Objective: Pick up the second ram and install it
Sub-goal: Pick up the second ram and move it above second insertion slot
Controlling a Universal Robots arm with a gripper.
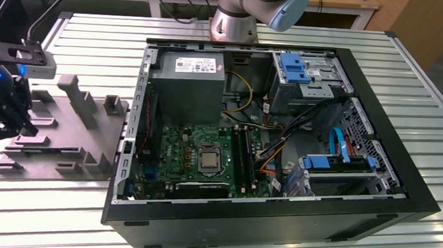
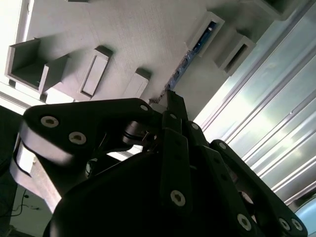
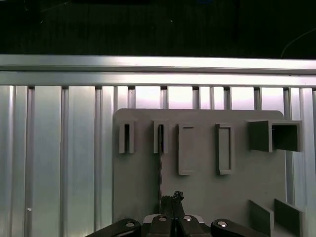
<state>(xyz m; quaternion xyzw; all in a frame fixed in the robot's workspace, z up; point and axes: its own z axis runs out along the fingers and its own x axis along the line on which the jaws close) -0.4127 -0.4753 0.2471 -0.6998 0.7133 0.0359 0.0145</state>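
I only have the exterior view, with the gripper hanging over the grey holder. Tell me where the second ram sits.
Observer: In the first wrist view the second ram stands on edge in a narrow slot of the grey holder, with the gripper at its near end.
Operator: Check its far end.
Observer: In the second wrist view that end sits inside a raised grey bracket of the holder.
Operator: Report what lies beyond the holder.
Observer: In the first wrist view, the ribbed metal table runs on past the holder to a dark area beyond its edge.
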